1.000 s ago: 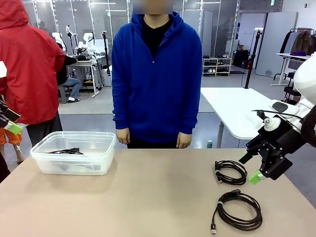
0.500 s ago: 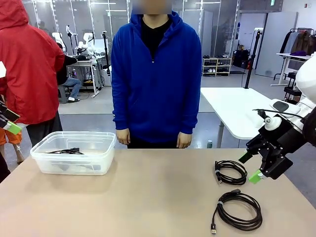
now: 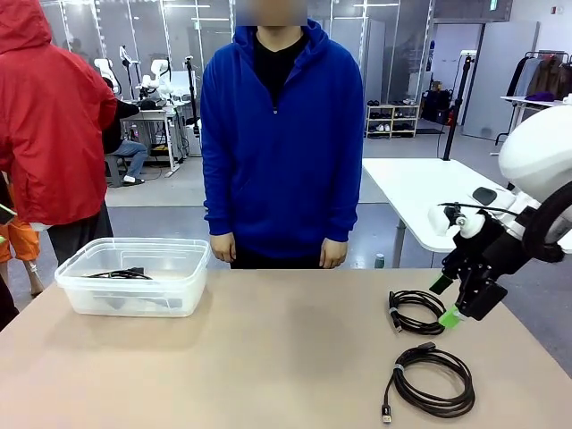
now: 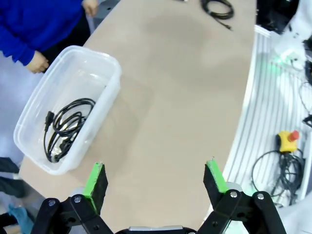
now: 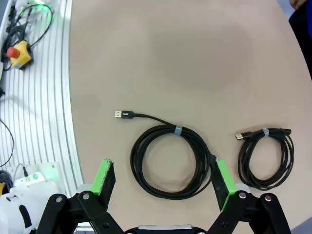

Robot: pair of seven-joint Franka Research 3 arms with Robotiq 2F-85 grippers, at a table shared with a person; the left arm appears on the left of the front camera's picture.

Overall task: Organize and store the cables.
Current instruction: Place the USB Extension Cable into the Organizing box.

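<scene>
Two black coiled cables lie on the table's right side: a smaller coil point(image 3: 418, 311) point(image 5: 265, 158) and, nearer, a larger coil point(image 3: 431, 380) point(image 5: 168, 161) with a USB end. My right gripper point(image 3: 444, 301) point(image 5: 163, 168) hangs open just right of the smaller coil, holding nothing; in the right wrist view the larger coil lies on the table between its green fingers. A clear plastic bin point(image 3: 192, 259) point(image 4: 105, 68) at the left holds more black cables point(image 3: 121, 273) point(image 4: 66, 124). My left gripper point(image 4: 155, 168) is open and empty, high above the table's near edge.
A person in a blue hoodie point(image 3: 281, 134) stands at the far edge, hands down. Someone in a red jacket point(image 3: 49, 116) stands far left. The middle of the tabletop point(image 3: 268, 349) is bare. A red stop button point(image 5: 19, 52) sits on the ribbed rail beside the table.
My right gripper has shifted a little left and down and turned at the wrist, still open. The left gripper's green pad has slipped out of the front view's left edge.
</scene>
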